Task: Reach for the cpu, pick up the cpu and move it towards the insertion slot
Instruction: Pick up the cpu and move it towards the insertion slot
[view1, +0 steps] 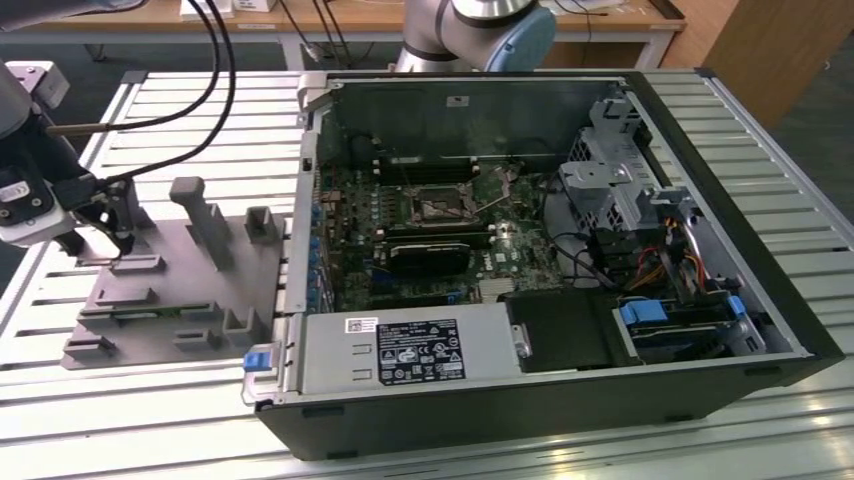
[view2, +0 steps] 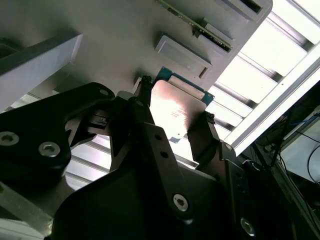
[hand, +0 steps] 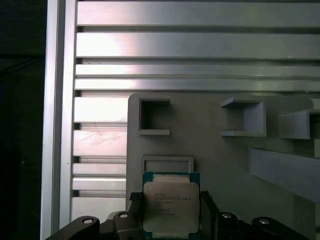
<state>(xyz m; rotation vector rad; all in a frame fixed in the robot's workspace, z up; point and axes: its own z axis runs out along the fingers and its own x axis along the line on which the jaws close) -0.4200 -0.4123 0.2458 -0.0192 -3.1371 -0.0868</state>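
Gripper (hand: 170, 200) clamps the cpu (hand: 171, 210) by opposite edges, presumably sparing its face. I log it over the grey fixture (hand: 225, 165); the insertion slot (view1: 437, 204) lies well apart from that fixture.

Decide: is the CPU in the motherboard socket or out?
Out: the gripper holds the cpu above the grey fixture, apart from the insertion slot.

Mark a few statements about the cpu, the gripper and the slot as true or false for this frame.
1. The insertion slot lies inside the open computer case. True.
2. The gripper has a finger on either side of the cpu. True.
3. The cpu sits in the insertion slot. False: it is between the fingers, over the grey fixture.
4. The gripper hangs over the motherboard. False: it is outside the case, at the exterior view's left.
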